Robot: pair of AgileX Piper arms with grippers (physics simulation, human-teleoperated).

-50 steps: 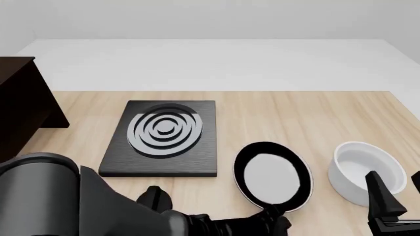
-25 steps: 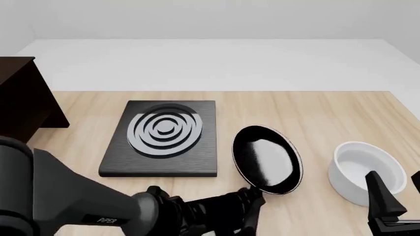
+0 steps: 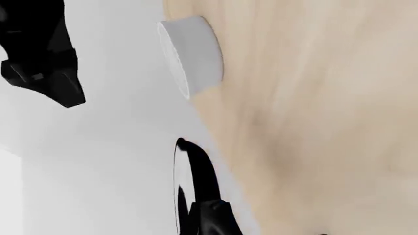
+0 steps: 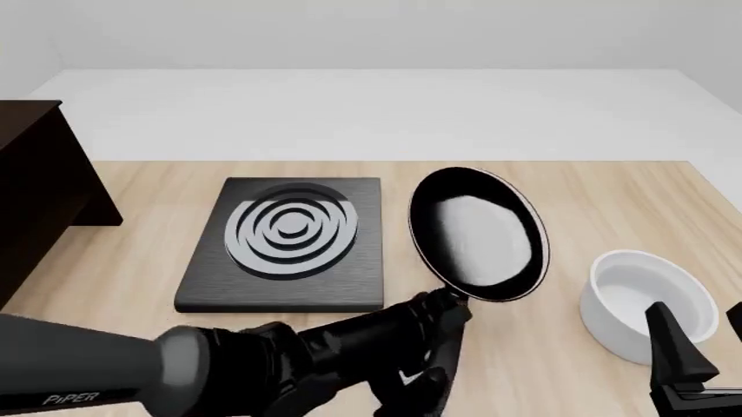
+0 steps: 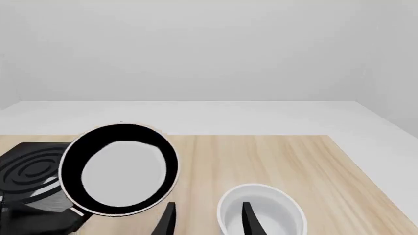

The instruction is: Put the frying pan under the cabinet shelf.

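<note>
The frying pan (image 4: 478,234), black with a light grey bottom, hangs tilted above the table with its inside facing the front camera. My left gripper (image 4: 447,311) is shut on its short handle from below. It is seen edge-on in the left wrist view as the pan (image 3: 196,171), and face-on in the right wrist view as the pan (image 5: 119,169). The dark cabinet shelf (image 4: 35,191) stands at the table's far left, well away from the pan. My right gripper (image 4: 701,347) is open at the front right, near the bowl, and shows again as the right gripper (image 5: 207,223).
A flat black slab (image 4: 284,243) with grey rings lies left of the pan, between it and the cabinet. A white bowl (image 4: 644,300) stands at the right, seen also as the bowl (image 5: 261,210) and the bowl (image 3: 193,54).
The pan has risen off the table and tipped up on its handle in my left gripper. The left arm has swung higher in the view. The right arm has not moved.
</note>
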